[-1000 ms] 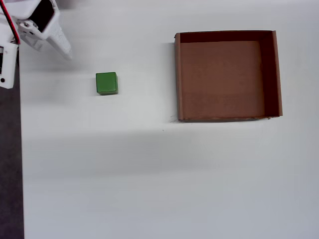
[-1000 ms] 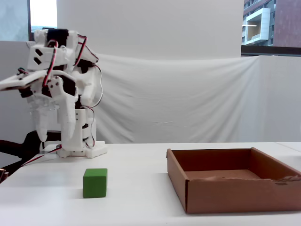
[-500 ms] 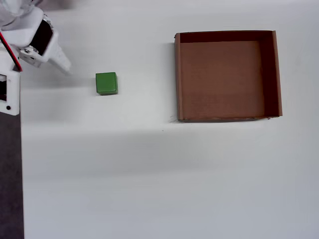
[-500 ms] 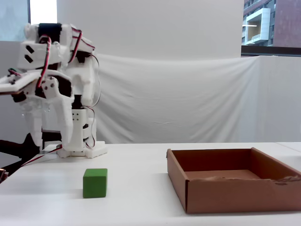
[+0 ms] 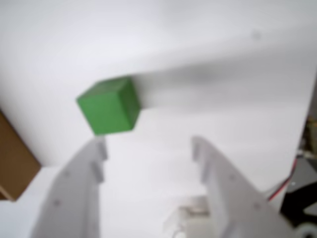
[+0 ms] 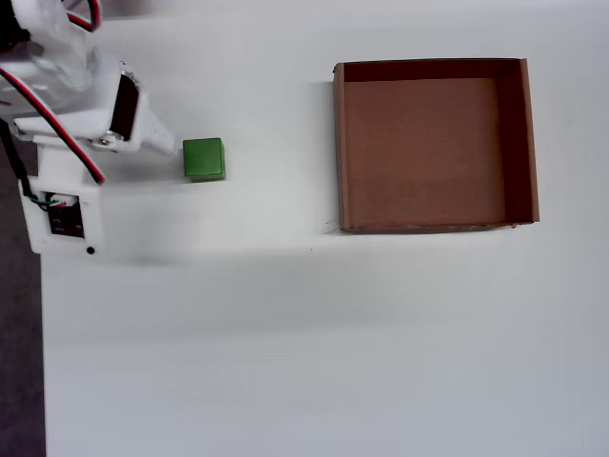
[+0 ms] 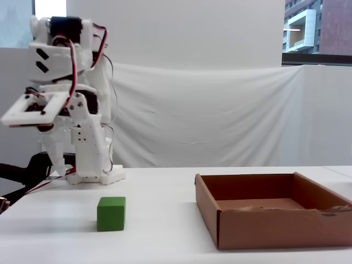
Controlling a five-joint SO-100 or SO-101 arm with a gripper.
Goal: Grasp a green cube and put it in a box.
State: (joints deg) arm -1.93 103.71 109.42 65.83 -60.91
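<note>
The green cube [image 6: 204, 159] rests on the white table, well to the left of the box [image 6: 338, 143] in the overhead view. My gripper [image 6: 164, 148] hovers just left of the cube there, a small gap between them. In the wrist view the cube [image 5: 108, 106] lies just beyond my left fingertip, ahead of the gripper [image 5: 148, 146], which is open with only bare table between its white fingers [image 5: 94, 163]. The fixed view shows the cube [image 7: 111, 213] on the table, the gripper [image 7: 59, 162] raised behind it to the left, and the brown box [image 7: 275, 223] at right with nothing in it.
The arm's white base [image 7: 93, 175] stands at the back left of the table. A corner of the box [image 5: 12, 158] shows at the left edge of the wrist view. Red and black wires [image 5: 285, 186] hang at its right edge. White cloth [image 7: 220, 110] backs the table.
The arm has swung toward the cube; in the overhead view the gripper came from the top left corner to just left of the cube. Cube and box have not moved.
</note>
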